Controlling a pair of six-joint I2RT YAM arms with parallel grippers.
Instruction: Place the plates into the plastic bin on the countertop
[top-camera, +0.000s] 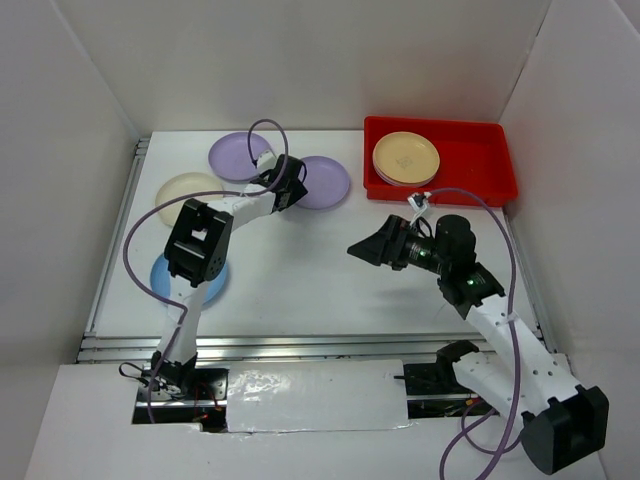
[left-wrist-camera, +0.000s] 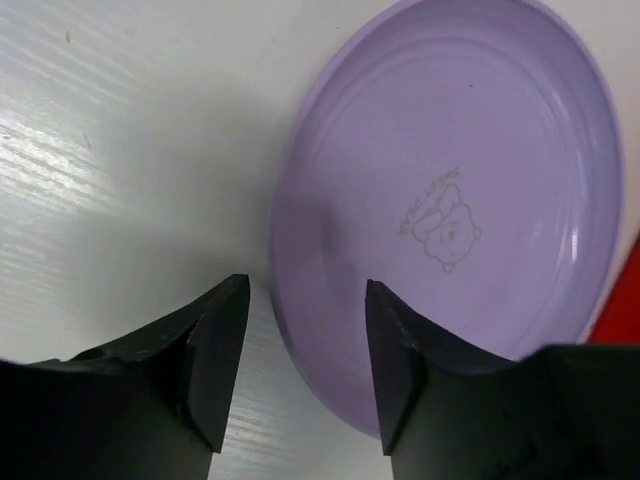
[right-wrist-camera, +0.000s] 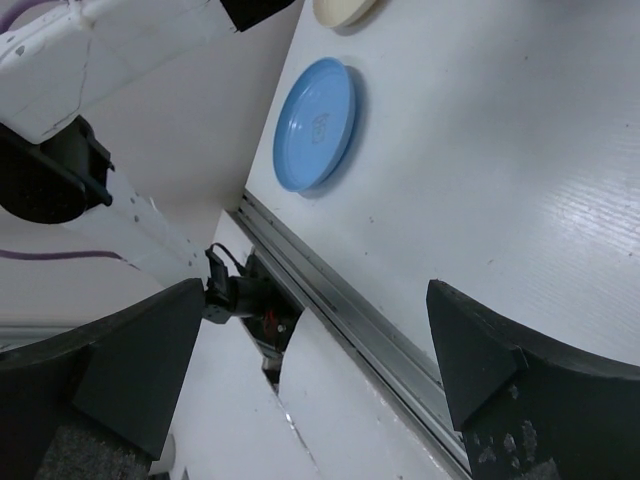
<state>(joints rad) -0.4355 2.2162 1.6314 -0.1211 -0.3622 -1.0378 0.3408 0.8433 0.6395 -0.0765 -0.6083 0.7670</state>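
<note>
Progress: partway, by estimate. In the plastic bin (top-camera: 488, 130), at the far right corner of the worktop (top-camera: 310, 290): a yellow-orange plate (top-camera: 406, 157) uppermost, seemingly on a stack; number beneath not tellable. Outside the bin, four plates: purple plate (left-wrist-camera: 450, 200) near the middle of the far edge, second purple plate (top-camera: 232, 154) just to its left, cream plate (top-camera: 183, 192) further left, blue plate (right-wrist-camera: 315, 122) near the front left, partly hidden under the left arm's elbow in the overhead view. All four lying flat on the worktop. Remaining: these four, most likely starting with the first purple plate. Left arm: stretched forward and rightward from its base, elbow raised, wrist tipped down between the two purple plates. Left pincer (left-wrist-camera: 307, 300): partly spread, straddling the rim of the purple plate, one finger over bare worktop, the other over the plate's inside; no pinch visible, plate not lifted. Right arm: bent over the right half of the worktop, forearm pointing left, well apart from the bin and from every plate. Right pincer (top-camera: 365, 248): spread wide, empty, held above bare worktop.
</note>
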